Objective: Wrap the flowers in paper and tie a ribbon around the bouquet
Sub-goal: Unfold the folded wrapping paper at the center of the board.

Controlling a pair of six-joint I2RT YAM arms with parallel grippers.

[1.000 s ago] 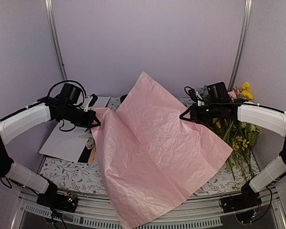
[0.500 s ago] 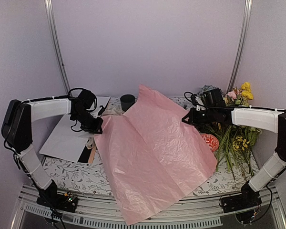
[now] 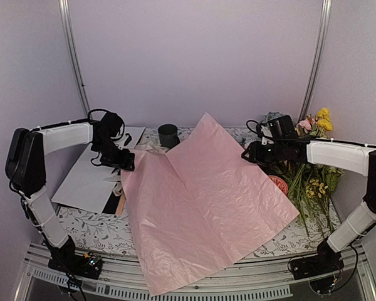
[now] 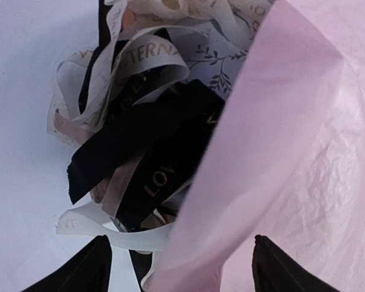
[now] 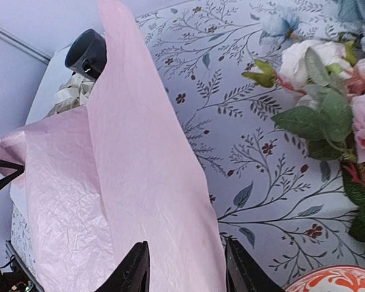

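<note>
The paper [image 3: 200, 200] lies spread across the worktop [image 3: 94, 229], with its near corner hanging over the edge and a ridge raised at the far side. The left hand [image 4: 179, 271] and right hand [image 5: 185, 271] both stand open astride its edges, pinching nothing. They should probably lift straight clear so no finger drags the sheet. The flowers [image 5: 328, 91] lie just to its right.

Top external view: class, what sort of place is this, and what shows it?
Probably a robot lab bench staged as a florist's wrapping station: robot arms, pink paper spread out, flowers and a ribbon bundle.
</note>
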